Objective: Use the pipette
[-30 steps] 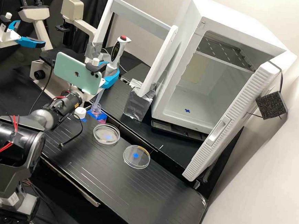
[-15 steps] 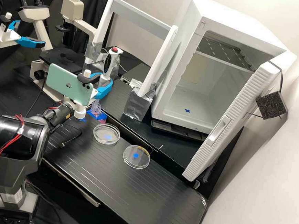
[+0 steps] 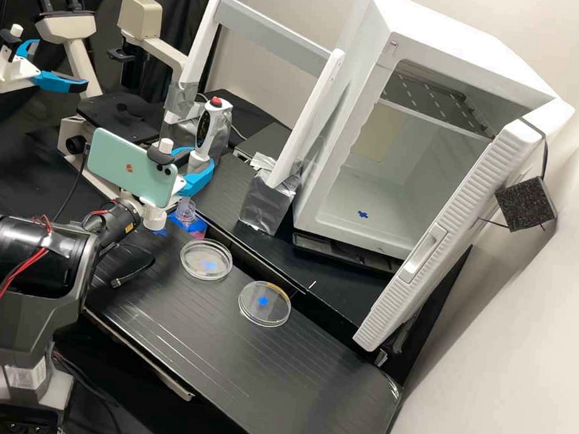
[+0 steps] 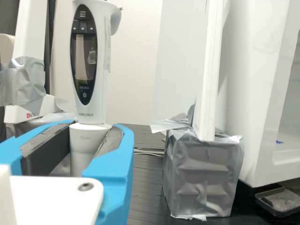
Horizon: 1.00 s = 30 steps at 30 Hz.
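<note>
The gripper (image 3: 196, 169) is shut on the upright white pipette (image 3: 204, 133), which has a red button on top. In the wrist view, the gripper (image 4: 90, 143) has its dark pads against both sides of the pipette (image 4: 89, 108), below its display. Directly under the gripper stands an uncapped clear bottle (image 3: 198, 226) with pink liquid, on blue tape. The pipette's lower end is at the bottle's mouth; how deep it sits I cannot tell. A white cap (image 3: 155, 219) is beside the bottle. Two clear dishes, one nearer the bottle (image 3: 206, 260) and one farther (image 3: 264, 304), lie on the bench.
A green phone (image 3: 129, 167) is mounted on the arm. Behind the bench stand a microscope (image 3: 120, 120) and a white frame (image 3: 277, 35) with taped feet. To the right is a white incubator (image 3: 354, 202) with its door open. Another arm's gripper hangs at far left.
The gripper has come down and toward the left with the pipette, bringing it lower over the bottle. Most of this motion was in the first half second. The bottle and dishes have not moved.
</note>
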Each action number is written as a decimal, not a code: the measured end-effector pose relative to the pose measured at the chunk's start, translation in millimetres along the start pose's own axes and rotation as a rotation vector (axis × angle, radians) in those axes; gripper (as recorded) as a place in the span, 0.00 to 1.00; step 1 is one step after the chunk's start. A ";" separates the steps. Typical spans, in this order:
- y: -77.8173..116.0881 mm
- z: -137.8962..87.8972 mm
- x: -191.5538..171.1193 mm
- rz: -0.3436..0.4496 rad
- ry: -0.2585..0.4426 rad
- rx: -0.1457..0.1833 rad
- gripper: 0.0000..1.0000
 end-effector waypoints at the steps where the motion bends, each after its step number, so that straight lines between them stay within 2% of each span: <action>1: 1.3 -0.7 -0.4 0.003 0.003 -0.001 0.00; 9: 16.2 -6.2 -2.3 0.049 0.041 0.001 0.00; 14: 34.0 -13.8 0.7 0.111 0.065 0.025 0.00; 20: 55.0 -25.2 0.4 0.163 0.118 0.035 0.00; 28: 69.9 -29.8 -1.8 0.148 0.119 0.050 0.00; 30: 73.4 -28.8 -2.7 0.139 0.118 0.044 0.00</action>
